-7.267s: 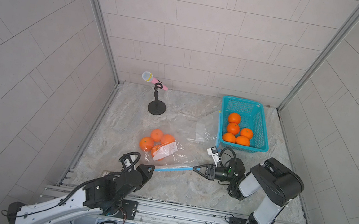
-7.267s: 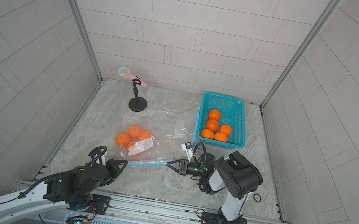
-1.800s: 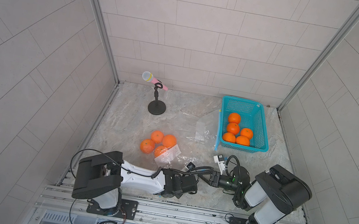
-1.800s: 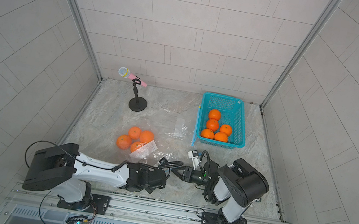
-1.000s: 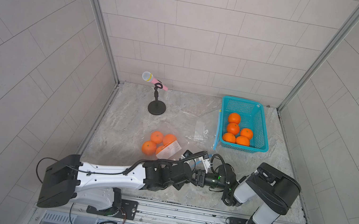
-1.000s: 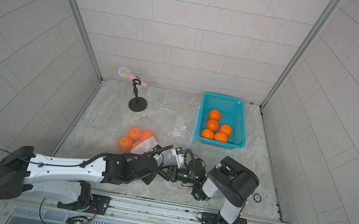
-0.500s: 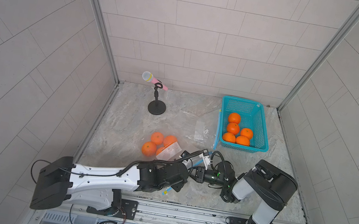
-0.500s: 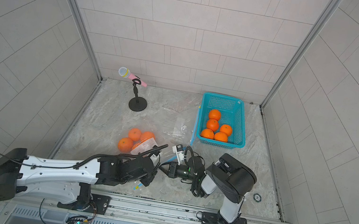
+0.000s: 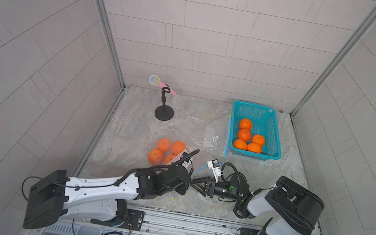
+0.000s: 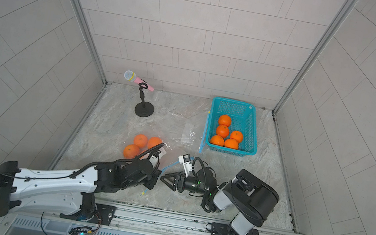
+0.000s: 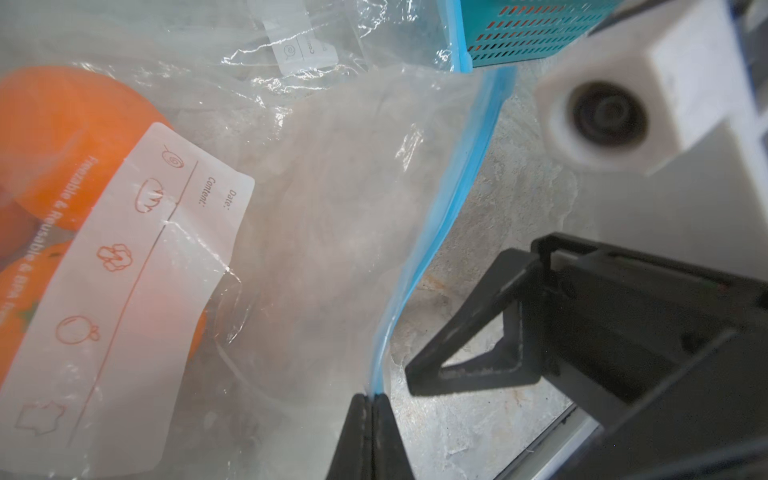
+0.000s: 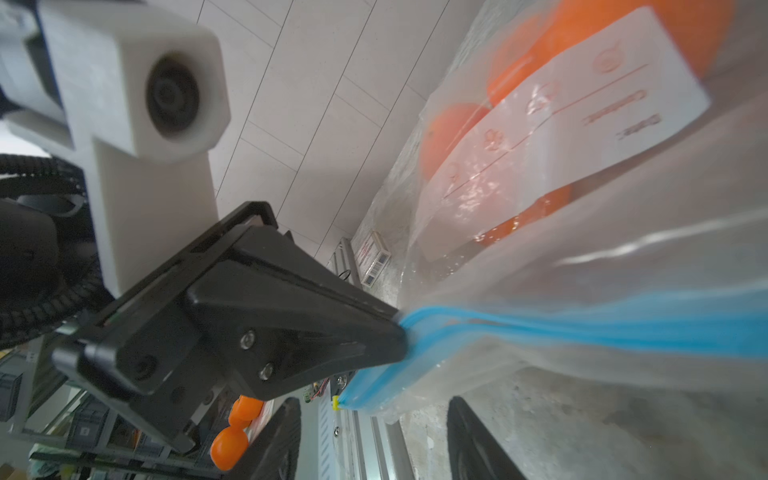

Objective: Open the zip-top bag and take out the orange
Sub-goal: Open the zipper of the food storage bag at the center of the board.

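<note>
Left wrist (unlike top views) shows left tool pinching bag; right tool spread.

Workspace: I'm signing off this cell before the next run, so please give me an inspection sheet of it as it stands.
Surface: marble-pattern tabletop, no spills seen.
Job's things: zip-top bag with four bagged oranges inside; cannot tell whether its blue zip strip is parted.
Clutter: teal basket holding five loose oranges; empty clear bag beside it; pink microphone on a black stand.
Grippers: left gripper shut on the zip strip; right gripper open, holding nothing.
Cables: black wrist cables looped at both wrists.
Surroundings: grey tiled walls; metal rail in front.
</note>
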Robot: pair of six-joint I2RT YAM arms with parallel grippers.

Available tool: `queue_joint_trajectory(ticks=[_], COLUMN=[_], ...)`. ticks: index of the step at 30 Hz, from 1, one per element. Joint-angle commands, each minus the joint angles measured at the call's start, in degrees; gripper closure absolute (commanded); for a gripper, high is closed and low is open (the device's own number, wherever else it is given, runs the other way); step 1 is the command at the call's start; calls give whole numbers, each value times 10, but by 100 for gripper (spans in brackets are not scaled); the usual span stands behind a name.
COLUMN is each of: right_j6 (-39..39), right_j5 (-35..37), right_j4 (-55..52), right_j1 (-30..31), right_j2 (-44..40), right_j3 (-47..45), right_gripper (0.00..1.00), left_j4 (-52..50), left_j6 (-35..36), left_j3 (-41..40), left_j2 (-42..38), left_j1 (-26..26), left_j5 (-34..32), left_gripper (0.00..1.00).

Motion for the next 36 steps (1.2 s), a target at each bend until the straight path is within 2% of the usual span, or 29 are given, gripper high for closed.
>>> queue_joint_trajectory(ticks=[1,5,9,13,17,20,22,27,28,32,36], right_j6=[5,2,-2,1,6,2,0,0,0,3,5], right_j5=[1,-1,2,4,-2,1,2,2,0,-7,-4], right_j4=[14,14,13,13,13,13,13,13,13,13,13], right_j1=[12,12,12,8,1,-3,-5,-10,-10,-23,-52], right_j2=[27,67,61,64,93,94,87,81,84,105,106], right_j3=[15,35,44,45,49,38,31,29,31,34,11], right_gripper=[43,43,44,56,80,80,75,72,74,93,95], left_j4=[30,47,58,53,37,3,-8,-10,-11,-38,-80], left_j6=[-4,-13,-20,-23,-21,-11,-6,-5,-6,-1,18], left_j3=[2,7,7,4,8,16,17,14,14,25,42], left_j2=[-12,-5,2,-6,-18,-30,-37,-30,-27,-37,-65], left_j1=[7,8,8,8,9,9,9,9,10,9,9], left_j5=[12,41,70,65,56,22,11,17,20,-2,-71], left_gripper=[100,100,100,100,100,100,100,100,100,100,100])
